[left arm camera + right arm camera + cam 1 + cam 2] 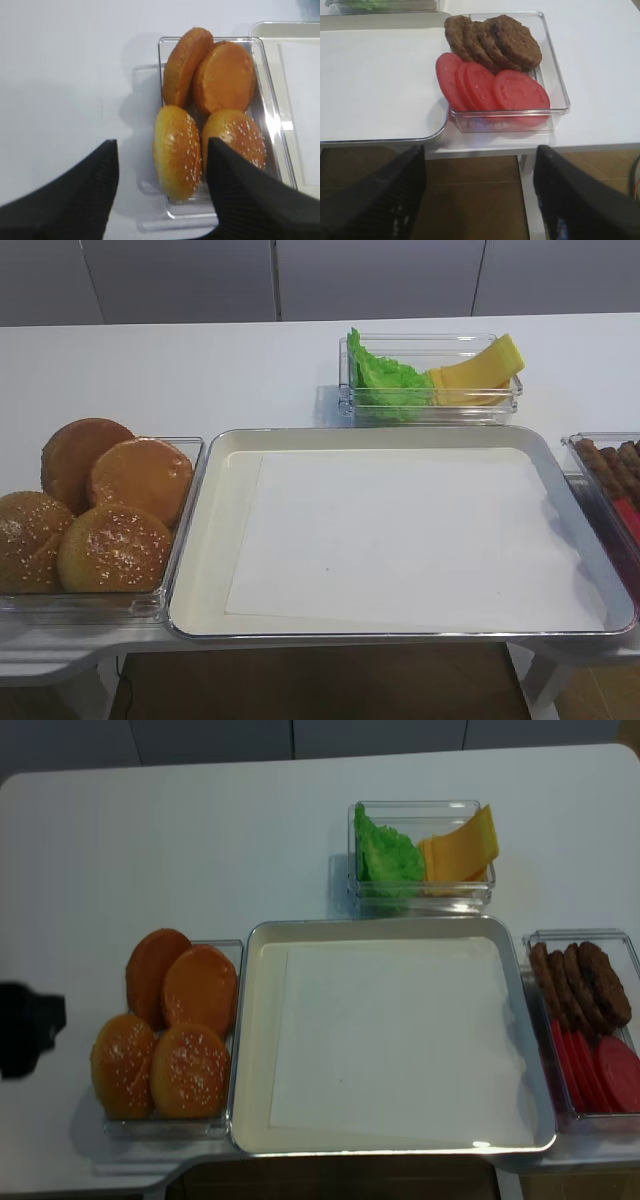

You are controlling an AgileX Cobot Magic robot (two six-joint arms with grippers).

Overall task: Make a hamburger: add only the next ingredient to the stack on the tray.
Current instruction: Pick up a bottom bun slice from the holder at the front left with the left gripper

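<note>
While the tray [210, 540] lies bare on its white paper sheet [400, 540], with no stack begun on it, the seedless bun halves wait in the clear bin [267, 100] just beside the tray's left rim. Two of them stand tilted at the far end of that bin, the left one [186, 65] nearly on edge and the right one [225, 77] leaning against it with its broad smooth side toward the camera. Neither shows its pale cut face from these views. Two sesame-seeded buns [177, 150] sit in front of them, between the seedless halves and the left gripper [160, 190].

That gripper hangs short of the bin's near end, its jaws spread wide and holding nothing. From the jaws the seedless halves lie straight ahead and beyond the seeded pair, so I judge the reach must pass over those domes before coming down. The edge-on half presents a thin rim whose plane runs roughly along the bin's length, which should suit jaws closing across it.

The left arm is plainly the nearer one. The right gripper [480, 195] hovers off the opposite end of the tray, near the bin of patties [505, 40] and tomato slices [520, 92], well apart from the buns. Its jaws also stand apart and empty. Lettuce [385, 380] and cheese [480, 370] sit in a bin behind the tray.
</note>
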